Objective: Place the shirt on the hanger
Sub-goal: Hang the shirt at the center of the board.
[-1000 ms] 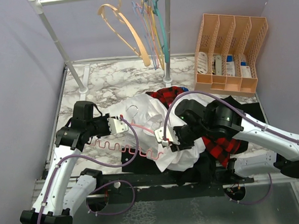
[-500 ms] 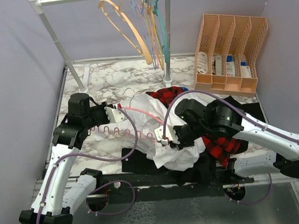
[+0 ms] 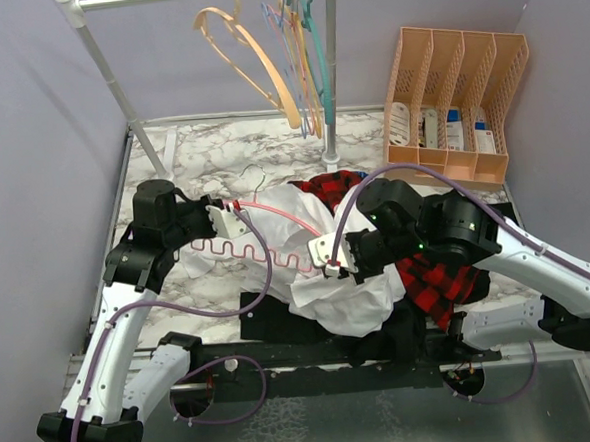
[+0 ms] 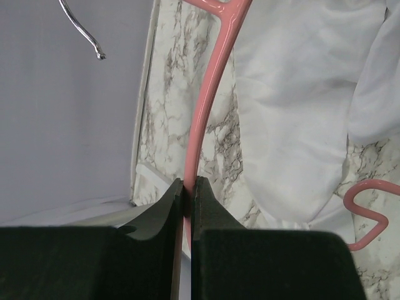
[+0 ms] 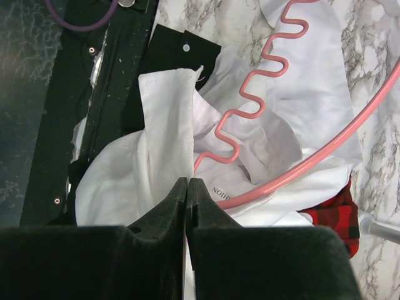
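Observation:
The thin pink hanger (image 3: 267,255) is held low over the marble table, its wavy bar toward me and its small metal hook (image 3: 256,178) pointing back. My left gripper (image 3: 237,223) is shut on the hanger's smooth arm (image 4: 209,94), close to the hook (image 4: 81,31). The white shirt (image 3: 329,289) lies bunched under and right of the hanger. My right gripper (image 3: 330,264) is shut on a raised fold of the shirt (image 5: 165,125), beside the hanger's wavy bar (image 5: 250,109). That bar's end lies in the shirt's folds.
A red-and-black plaid shirt (image 3: 434,278) lies under my right arm, and a black garment (image 3: 271,318) lies at the near edge. A rail with a peach-orange hanger (image 3: 255,53) and other hangers stands at the back. A peach file rack (image 3: 458,101) stands back right.
My right gripper has closed on the shirt fold and drawn it up slightly. My left gripper has carried the hanger up and toward the back, and the shirt has shifted with it.

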Motion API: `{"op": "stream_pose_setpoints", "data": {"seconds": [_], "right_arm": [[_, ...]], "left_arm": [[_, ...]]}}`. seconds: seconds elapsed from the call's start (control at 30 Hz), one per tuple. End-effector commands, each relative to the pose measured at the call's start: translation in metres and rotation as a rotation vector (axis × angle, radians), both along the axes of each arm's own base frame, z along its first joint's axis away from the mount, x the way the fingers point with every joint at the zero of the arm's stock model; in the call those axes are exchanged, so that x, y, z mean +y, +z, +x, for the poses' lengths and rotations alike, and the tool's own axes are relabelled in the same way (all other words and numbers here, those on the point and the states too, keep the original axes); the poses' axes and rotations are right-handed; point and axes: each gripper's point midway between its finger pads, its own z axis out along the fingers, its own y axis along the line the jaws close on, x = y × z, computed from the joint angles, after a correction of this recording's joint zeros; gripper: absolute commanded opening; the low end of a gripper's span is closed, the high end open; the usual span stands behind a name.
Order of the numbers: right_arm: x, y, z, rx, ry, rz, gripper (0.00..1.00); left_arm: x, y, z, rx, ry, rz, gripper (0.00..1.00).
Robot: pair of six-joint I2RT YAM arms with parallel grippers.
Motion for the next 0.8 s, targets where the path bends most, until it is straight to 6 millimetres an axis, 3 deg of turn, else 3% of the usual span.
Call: {"op": "stream_pose_setpoints", "data": {"seconds": [0.0, 0.13, 0.3, 0.57, 0.77], "right_arm": [[-0.005, 0.003, 0.001, -0.033, -0.002, -0.001, 0.01], [-0.011, 0.004, 0.0, -0.034, -0.012, 0.004, 0.01], [-0.005, 0.017, 0.004, -0.075, -0.006, 0.055, 0.01], [0.043, 0.039, 0.024, -0.158, 0.057, 0.12, 0.01], [0.079, 0.076, 0.044, -0.293, 0.107, 0.22, 0.01]], "left_arm": [[0.007, 0.011, 0.001, -0.08, 0.004, 0.05, 0.0], [0.009, 0.015, 0.003, -0.106, 0.006, 0.072, 0.0], [-0.007, 0.02, 0.0, -0.081, -0.038, -0.03, 0.0], [-0.024, 0.026, 0.006, -0.088, -0.069, -0.126, 0.0], [-0.031, 0.006, -0.001, -0.069, -0.134, -0.057, 0.0]]}}
